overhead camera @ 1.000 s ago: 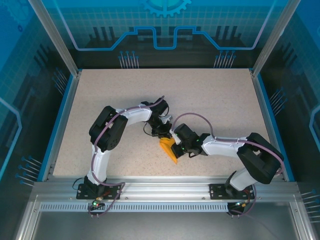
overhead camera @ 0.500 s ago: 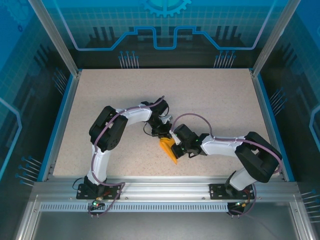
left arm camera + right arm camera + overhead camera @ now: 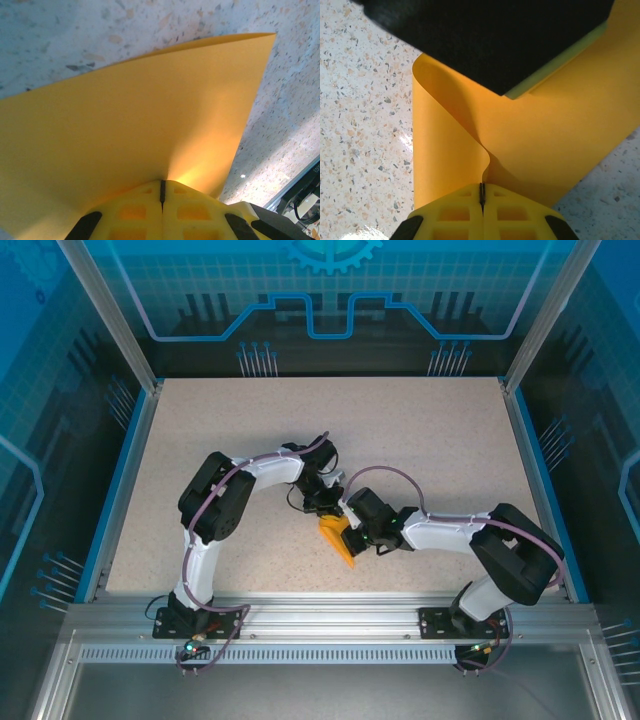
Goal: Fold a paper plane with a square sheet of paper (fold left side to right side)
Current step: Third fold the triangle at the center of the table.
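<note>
Top external view first: on my left, the left arm (image 3: 215, 502) rises from its base at the near rail, bends at the elbow and reaches toward the middle of the speckled bench (image 3: 400, 430). Its left claw (image 3: 322, 510) comes down at the far end of the orange paper sheet (image 3: 338, 542). The sheet sits near the bench's centre, a little toward the near edge, and looks like a narrow strip lying at a slight slant. Just beside it, on the sheet's right flank, the right claw (image 3: 350, 527) meets the same paper. The right arm (image 3: 515, 560) stretches back low across the bench to its base on my right. The two claws are very close together.

From the left wrist I see the fingers pressed together with no gap and the paper's edge caught in the seam between them. The sheet spreads away from there over the bench, with one sharp corner at the upper right.

From the right wrist the fingers are likewise closed tight on the paper, right where a soft curl of it dips into the seam. The sheet there is doubled over, with a rounded bend at its left side that is not pressed flat. A black block (image 3: 485, 40) with a pale green edge overhangs the paper at the top; I cannot tell what it belongs to.
</note>
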`<action>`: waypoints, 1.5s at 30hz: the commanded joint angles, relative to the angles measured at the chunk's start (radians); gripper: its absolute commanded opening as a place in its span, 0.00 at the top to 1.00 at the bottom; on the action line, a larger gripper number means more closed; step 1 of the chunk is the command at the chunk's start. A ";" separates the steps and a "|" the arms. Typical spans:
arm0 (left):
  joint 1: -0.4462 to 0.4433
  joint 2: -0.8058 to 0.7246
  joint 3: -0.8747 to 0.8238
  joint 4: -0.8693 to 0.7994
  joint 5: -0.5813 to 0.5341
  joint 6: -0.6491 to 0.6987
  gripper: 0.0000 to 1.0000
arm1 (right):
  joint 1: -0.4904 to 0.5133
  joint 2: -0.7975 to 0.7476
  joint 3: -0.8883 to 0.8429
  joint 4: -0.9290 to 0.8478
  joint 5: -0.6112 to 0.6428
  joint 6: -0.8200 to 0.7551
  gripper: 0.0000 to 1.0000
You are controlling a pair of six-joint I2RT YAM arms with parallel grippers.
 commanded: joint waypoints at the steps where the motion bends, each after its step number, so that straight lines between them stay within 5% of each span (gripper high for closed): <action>1: -0.019 0.035 -0.003 -0.047 -0.053 0.018 0.94 | -0.012 0.024 0.012 0.004 -0.004 -0.002 1.00; 16: -0.015 0.008 0.047 -0.093 -0.066 0.037 0.86 | -0.002 0.053 -0.003 -0.072 -0.017 0.013 1.00; 28: 0.076 -0.024 0.193 -0.184 -0.076 0.076 0.76 | 0.002 0.041 -0.023 -0.100 -0.022 0.009 1.00; 37: 0.113 -0.270 -0.124 -0.032 -0.055 0.028 0.87 | 0.004 0.041 -0.021 -0.101 -0.019 0.010 1.00; 45: 0.062 -0.406 -0.345 0.179 0.120 -0.079 0.89 | 0.003 0.048 -0.015 -0.108 -0.020 0.002 1.00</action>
